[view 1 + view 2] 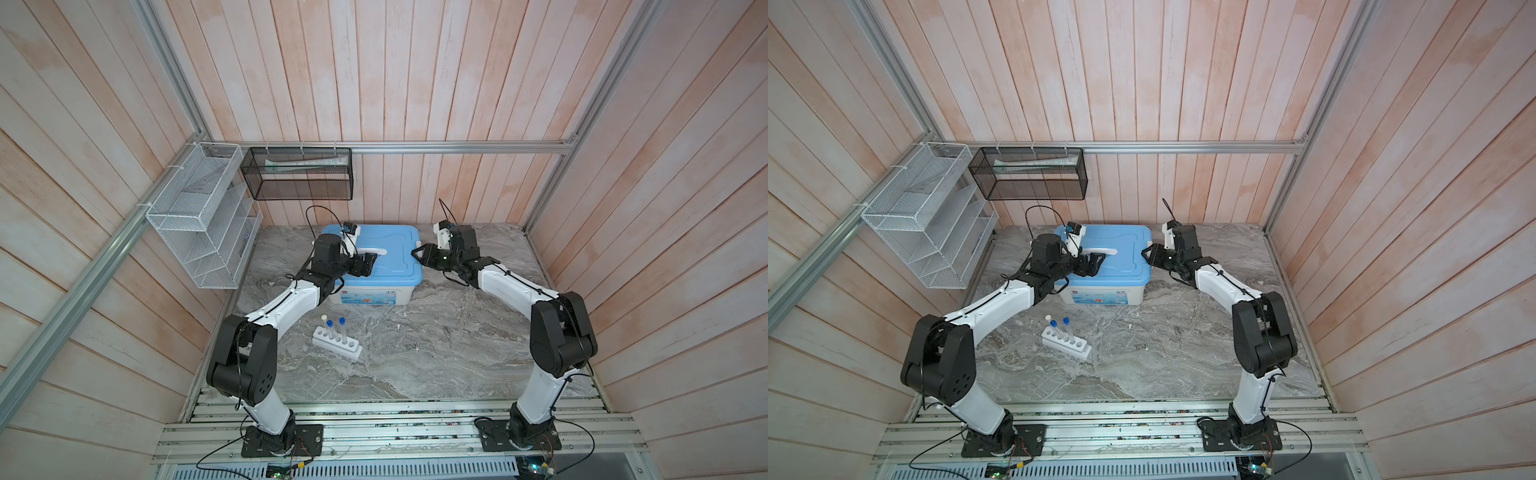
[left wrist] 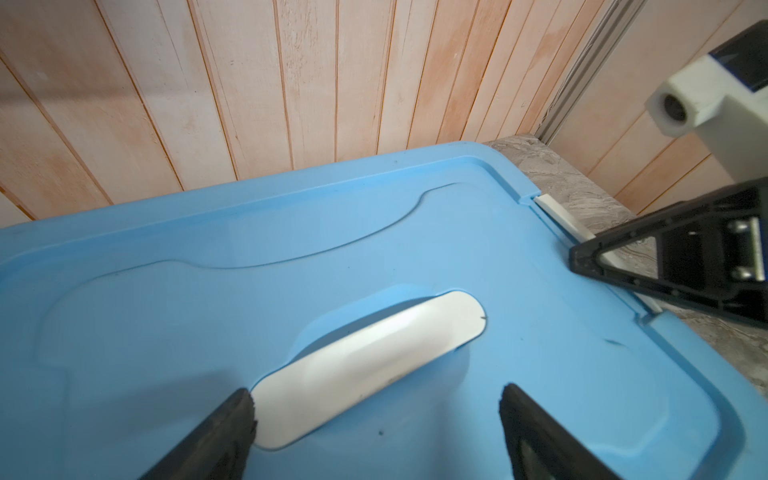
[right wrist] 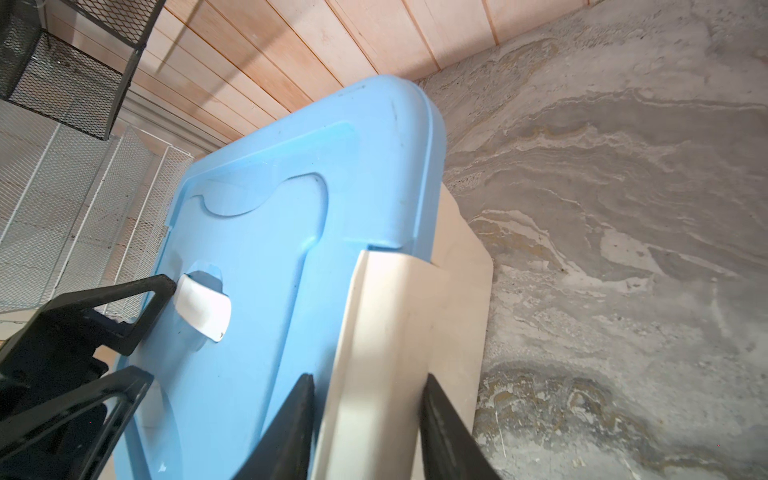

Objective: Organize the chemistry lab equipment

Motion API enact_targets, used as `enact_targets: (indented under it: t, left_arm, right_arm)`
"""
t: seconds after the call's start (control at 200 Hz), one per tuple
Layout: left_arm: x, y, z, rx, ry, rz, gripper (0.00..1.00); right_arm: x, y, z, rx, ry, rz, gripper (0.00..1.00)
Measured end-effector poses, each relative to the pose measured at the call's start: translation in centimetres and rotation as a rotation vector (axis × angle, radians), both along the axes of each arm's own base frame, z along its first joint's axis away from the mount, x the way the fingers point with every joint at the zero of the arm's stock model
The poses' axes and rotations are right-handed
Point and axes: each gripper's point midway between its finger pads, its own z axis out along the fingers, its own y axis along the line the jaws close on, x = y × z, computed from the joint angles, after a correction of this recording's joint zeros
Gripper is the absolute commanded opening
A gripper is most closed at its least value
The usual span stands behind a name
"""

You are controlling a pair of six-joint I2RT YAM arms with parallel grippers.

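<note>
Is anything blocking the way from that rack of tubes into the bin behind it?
Yes. The blue lid sits shut on the bin behind the rack. The right gripper straddles the white side latch; the left gripper hangs open over the lid handle.

bin point(image 1: 365, 296) interior hidden by lid point(image 1: 395, 249), contents of tubes point(image 1: 343, 332) indiscernible

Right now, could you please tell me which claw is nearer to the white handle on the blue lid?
Left. The left claw hovers over the lid, right beside the handle; the right claw is at the lid's edge, straddling the side latch.
</note>
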Motion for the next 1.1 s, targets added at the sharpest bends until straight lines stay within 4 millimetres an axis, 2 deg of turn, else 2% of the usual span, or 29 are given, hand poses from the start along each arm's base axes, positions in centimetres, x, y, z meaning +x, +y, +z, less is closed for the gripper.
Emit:
enact_targets:
  t: [0.405, 1.095]
  left_arm:
    - [-0.1, 0.1, 0.0, 0.000, 0.002, 0.000, 0.93]
    - [-0.3, 0.0, 0.1, -0.004, -0.003, -0.003, 0.93]
  right_arm:
    - [0.5, 0.2, 0.0, -0.075, 0.002, -0.045, 0.31]
    - [2.0, 0.4, 1.0, -0.302, -0.083, -0.118, 0.28]
